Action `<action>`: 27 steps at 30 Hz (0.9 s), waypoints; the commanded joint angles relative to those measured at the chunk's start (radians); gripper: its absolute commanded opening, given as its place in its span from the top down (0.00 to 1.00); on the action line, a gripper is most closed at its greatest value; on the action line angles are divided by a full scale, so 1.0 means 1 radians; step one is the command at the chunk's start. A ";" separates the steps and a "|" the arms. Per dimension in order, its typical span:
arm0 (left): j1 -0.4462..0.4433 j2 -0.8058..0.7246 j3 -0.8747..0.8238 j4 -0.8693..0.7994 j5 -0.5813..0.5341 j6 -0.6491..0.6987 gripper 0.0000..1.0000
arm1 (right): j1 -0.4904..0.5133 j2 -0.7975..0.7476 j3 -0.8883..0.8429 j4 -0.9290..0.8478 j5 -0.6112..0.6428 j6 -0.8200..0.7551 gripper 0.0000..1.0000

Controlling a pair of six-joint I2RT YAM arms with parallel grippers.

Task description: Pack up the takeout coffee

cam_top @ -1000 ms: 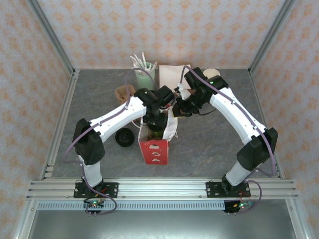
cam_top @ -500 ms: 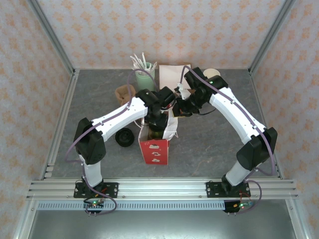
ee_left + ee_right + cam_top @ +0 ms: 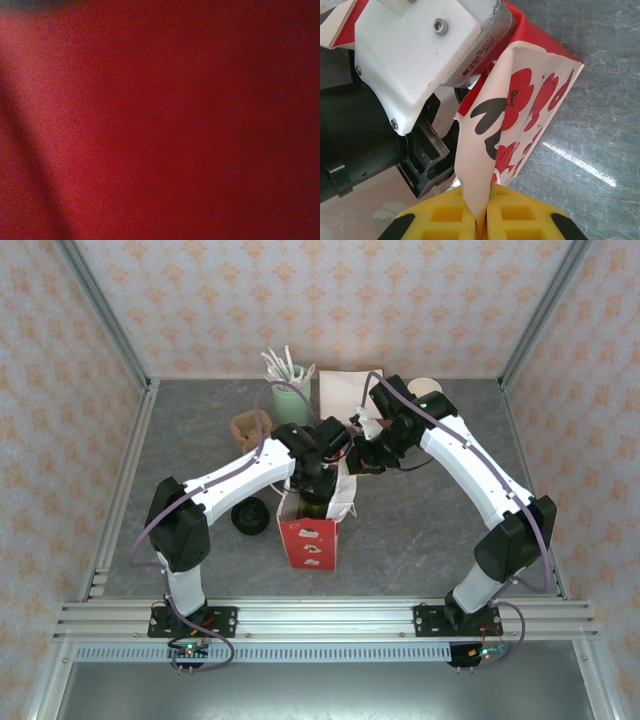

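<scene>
Nearly there! The dark olive-green paper coffee cup (image 3: 316, 506) looks to be inside the red paper bag (image 3: 310, 540) at frame centre. The left fingers (image 3: 314, 488) reach in, and I cannot tell whether they're gripping. The right fingers (image 3: 520, 220) pinch the bag's edge. Letting go remains.

A red paper bag (image 3: 309, 540) stands open near the middle of the grey table (image 3: 430, 530). The left gripper (image 3: 316, 490) reaches down into its mouth, where a dark olive shape, probably the takeout coffee (image 3: 316, 506), shows just under it, while the right gripper (image 3: 354, 462) meets the bag's far right rim. Behind the bag stand a mint-green cup (image 3: 292, 400) of white utensils and a brown cup carrier (image 3: 247, 427), and a black lid (image 3: 248, 516) lies just left of the bag.
</scene>
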 commanded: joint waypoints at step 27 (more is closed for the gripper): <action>-0.001 -0.008 0.083 -0.091 -0.003 -0.007 0.12 | 0.000 0.019 0.043 0.031 -0.004 -0.033 0.92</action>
